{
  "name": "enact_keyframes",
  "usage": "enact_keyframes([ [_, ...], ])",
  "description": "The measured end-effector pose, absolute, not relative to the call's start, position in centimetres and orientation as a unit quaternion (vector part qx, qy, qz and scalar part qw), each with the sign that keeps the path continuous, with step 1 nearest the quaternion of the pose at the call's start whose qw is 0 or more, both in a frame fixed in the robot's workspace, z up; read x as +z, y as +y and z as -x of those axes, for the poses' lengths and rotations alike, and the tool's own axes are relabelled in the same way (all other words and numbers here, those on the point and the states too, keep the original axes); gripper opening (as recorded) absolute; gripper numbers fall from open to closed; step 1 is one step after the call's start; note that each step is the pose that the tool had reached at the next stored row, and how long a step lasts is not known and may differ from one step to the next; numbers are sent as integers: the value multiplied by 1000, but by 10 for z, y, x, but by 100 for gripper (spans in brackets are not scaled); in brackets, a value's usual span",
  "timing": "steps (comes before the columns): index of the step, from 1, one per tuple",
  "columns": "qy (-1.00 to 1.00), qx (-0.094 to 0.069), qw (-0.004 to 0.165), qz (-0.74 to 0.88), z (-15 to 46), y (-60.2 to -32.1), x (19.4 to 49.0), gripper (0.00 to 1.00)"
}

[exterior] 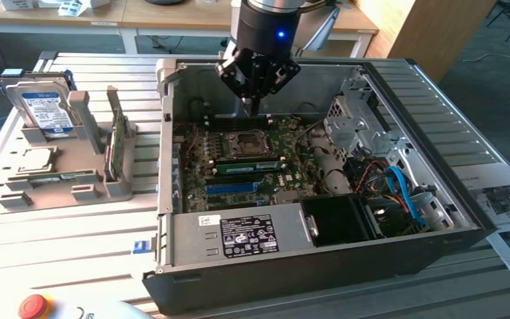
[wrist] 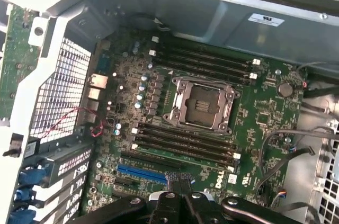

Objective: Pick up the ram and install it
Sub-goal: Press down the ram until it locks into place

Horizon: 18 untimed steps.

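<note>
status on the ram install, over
gripper inside open case, over memory slots by the wall. ram in grip: none. slots unobstructed.

Arm body: in the exterior view, a black cylindrical wrist section enters at the top centre of the frame. One small blue indicator light is lit on its lower front face.

Gripper: black throughout, with angular linkage plates widening below the cylinder and tapering to narrow fingers at upper centre. Pale metal shows at the tip.

Wrist view, bottom centre of the frame: black rounded finger links with glossy edges, round silver pivot pins at the joints, and a pale metal bracket between the links.
</note>
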<state>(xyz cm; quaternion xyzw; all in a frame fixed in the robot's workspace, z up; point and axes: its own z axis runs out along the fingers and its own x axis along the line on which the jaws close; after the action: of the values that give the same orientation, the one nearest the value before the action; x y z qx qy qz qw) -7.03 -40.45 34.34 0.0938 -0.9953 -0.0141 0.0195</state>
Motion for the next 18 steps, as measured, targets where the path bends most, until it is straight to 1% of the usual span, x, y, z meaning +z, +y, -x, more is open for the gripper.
enact_keyframes([
  [18, -1000, -12, 19, -9, 70, -404, 343, 10],
])
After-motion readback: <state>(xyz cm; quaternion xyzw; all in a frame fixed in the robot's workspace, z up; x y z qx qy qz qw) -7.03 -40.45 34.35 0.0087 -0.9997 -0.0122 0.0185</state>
